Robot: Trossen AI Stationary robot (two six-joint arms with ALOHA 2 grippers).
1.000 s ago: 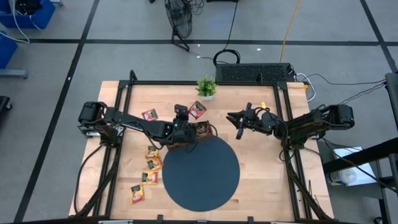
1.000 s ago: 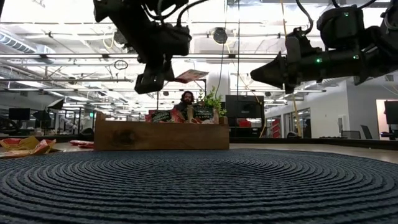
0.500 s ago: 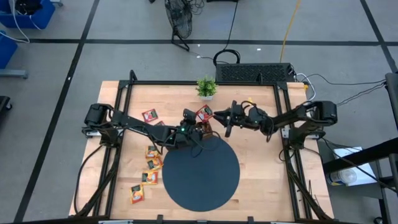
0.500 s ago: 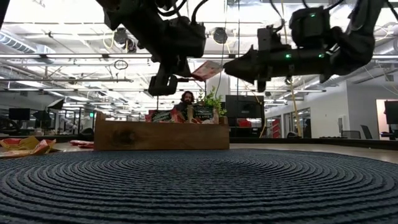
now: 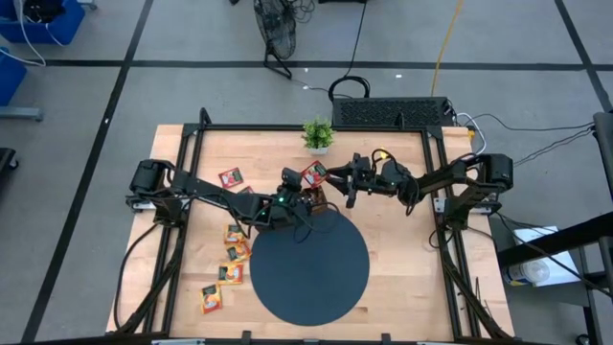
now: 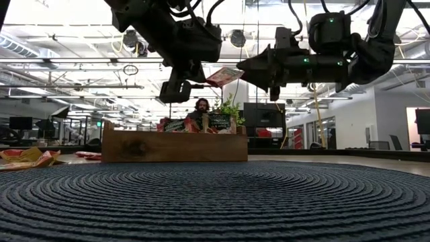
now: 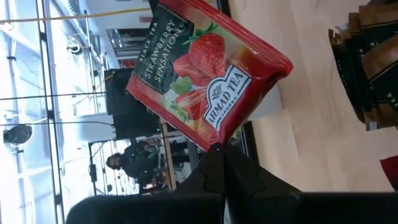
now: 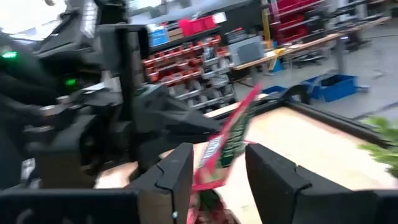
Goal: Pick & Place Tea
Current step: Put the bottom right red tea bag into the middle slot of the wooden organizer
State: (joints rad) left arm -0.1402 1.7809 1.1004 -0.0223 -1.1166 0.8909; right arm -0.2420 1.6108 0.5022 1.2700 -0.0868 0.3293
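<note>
Left gripper (image 7: pixel 214 149) pinched a red tea sachet (image 7: pixel 208 74) by one corner, upper centre in the high view. Right gripper (image 8: pixel 217 163) straddled it, jaws apart. Likely risk: sachet dropping if released before right closed.

The red tea sachet (image 7: pixel 208 78) in the left wrist view carries the readable print: "BLACK TEA" in small letters, "STRAWBERRY SENSATION" in pale letters on its dark green corner, and the brand "AHMAD TEA LONDON" on a white emblem beside a pictured strawberry. No other lettering can be read.
</note>
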